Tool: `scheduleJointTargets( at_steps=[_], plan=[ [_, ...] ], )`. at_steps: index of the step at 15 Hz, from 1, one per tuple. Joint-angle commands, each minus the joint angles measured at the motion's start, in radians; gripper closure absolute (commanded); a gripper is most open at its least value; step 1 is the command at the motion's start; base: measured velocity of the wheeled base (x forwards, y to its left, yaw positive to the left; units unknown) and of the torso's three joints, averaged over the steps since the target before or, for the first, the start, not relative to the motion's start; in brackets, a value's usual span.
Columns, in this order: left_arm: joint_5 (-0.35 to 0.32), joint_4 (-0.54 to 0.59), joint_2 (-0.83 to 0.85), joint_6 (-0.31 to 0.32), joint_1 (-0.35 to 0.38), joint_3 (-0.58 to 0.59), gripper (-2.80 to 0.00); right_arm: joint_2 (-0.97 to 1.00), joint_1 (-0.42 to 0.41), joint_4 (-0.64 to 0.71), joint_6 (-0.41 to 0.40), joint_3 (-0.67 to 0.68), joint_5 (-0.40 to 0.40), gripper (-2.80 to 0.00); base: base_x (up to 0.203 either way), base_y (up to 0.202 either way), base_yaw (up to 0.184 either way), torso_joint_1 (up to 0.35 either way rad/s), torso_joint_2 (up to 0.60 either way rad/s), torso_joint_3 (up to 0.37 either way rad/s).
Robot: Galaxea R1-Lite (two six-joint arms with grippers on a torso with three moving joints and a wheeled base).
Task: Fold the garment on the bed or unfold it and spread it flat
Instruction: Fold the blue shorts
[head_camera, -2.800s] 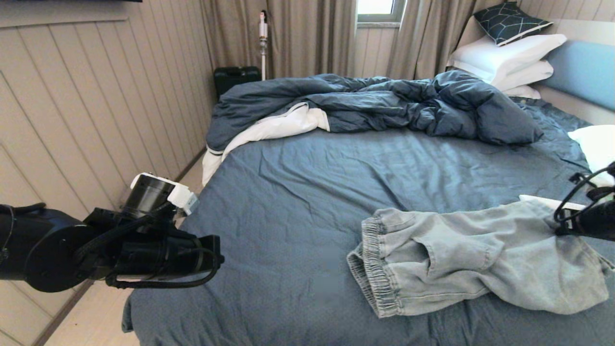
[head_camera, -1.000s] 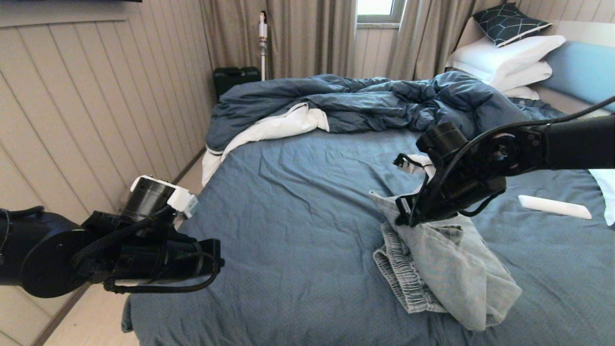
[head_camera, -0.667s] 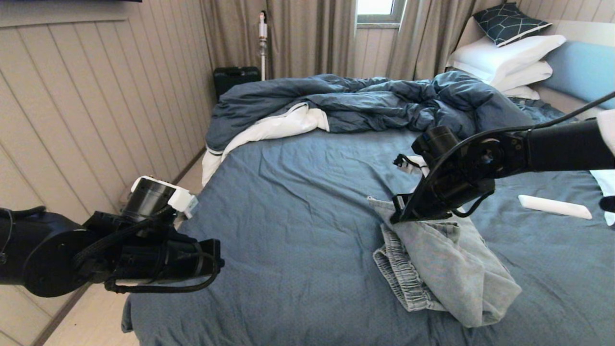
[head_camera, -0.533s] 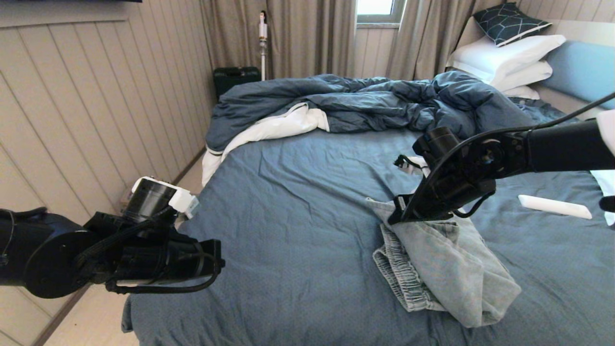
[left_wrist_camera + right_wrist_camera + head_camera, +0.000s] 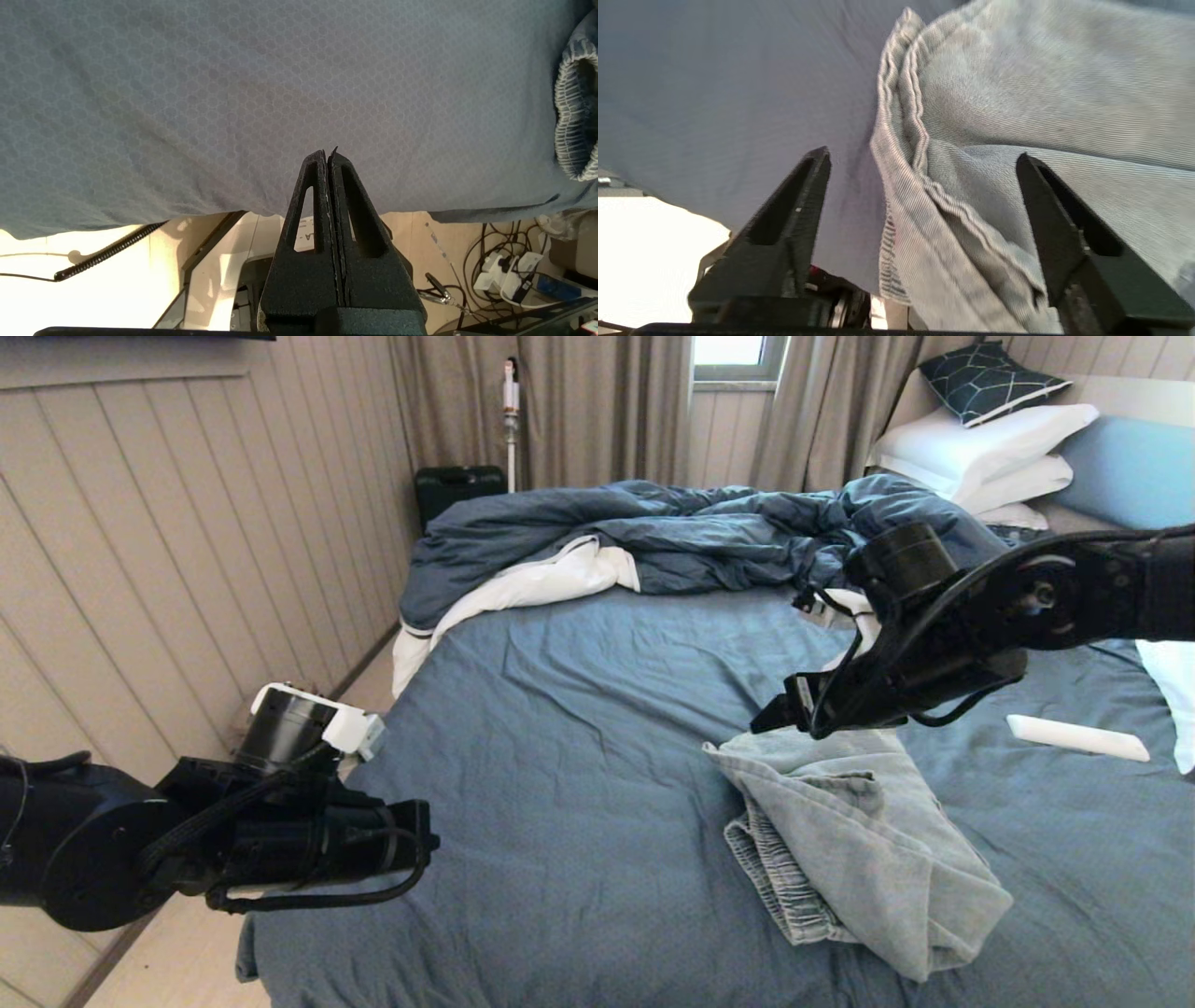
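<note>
The pale blue denim shorts point(image 5: 859, 840) lie folded over on themselves on the bed's slate-blue sheet point(image 5: 579, 709), with the gathered waistband at the lower left of the pile. My right gripper point(image 5: 780, 709) hovers just above the pile's far corner, open, with nothing between its fingers; the right wrist view shows the jaws wide apart point(image 5: 922, 155) over a hemmed edge of the shorts point(image 5: 1017, 93). My left gripper point(image 5: 425, 840) is shut and empty, parked over the bed's near left corner point(image 5: 327, 156). The waistband point(image 5: 572, 126) shows at the edge of the left wrist view.
A dark blue duvet with white lining point(image 5: 709, 537) is bunched across the far side of the bed. White pillows point(image 5: 990, 439) and a patterned cushion point(image 5: 990, 378) are stacked by the headboard point(image 5: 1134, 467). A white flat object point(image 5: 1078, 737) lies right of the shorts. A panelled wall runs along the left.
My right gripper carried the shorts' leg end left over the waistband half, then opened, let go and rose up and to the right. The left arm stayed put.
</note>
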Motion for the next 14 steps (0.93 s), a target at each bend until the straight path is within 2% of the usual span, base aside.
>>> scheduleJointTargets(
  at_steps=[1,2,4,8,12,14],
  plan=[
    [-0.001,-0.001,-0.004,-0.004,0.000,0.003,0.00,-0.051,-0.001,0.003,0.001,0.007,0.001,-2.80,0.000,0.000,0.000,0.000,0.00,0.000],
    [-0.001,-0.003,-0.006,-0.004,0.000,0.008,0.00,-0.070,-0.009,0.003,0.005,0.015,0.003,-2.80,0.000,0.000,0.000,0.000,0.00,0.000],
    [-0.001,-0.003,-0.021,-0.004,0.000,0.013,0.00,-0.093,-0.049,-0.002,0.006,0.061,0.003,0.00,0.000,0.000,0.000,0.000,0.00,0.000],
    [-0.001,-0.003,-0.018,-0.004,0.000,0.016,0.00,-0.140,-0.119,-0.016,-0.007,0.211,0.004,0.00,0.000,0.000,0.000,0.000,0.00,0.000],
    [-0.001,-0.004,-0.021,-0.004,0.000,0.019,0.00,-0.172,-0.122,-0.209,-0.011,0.411,0.004,0.00,0.000,0.000,0.000,0.000,0.00,0.000],
    [-0.001,-0.004,-0.021,-0.003,0.000,0.019,0.00,-0.172,-0.120,-0.259,-0.012,0.478,0.003,0.00,0.000,0.000,0.000,0.000,0.00,0.000]
  ],
)
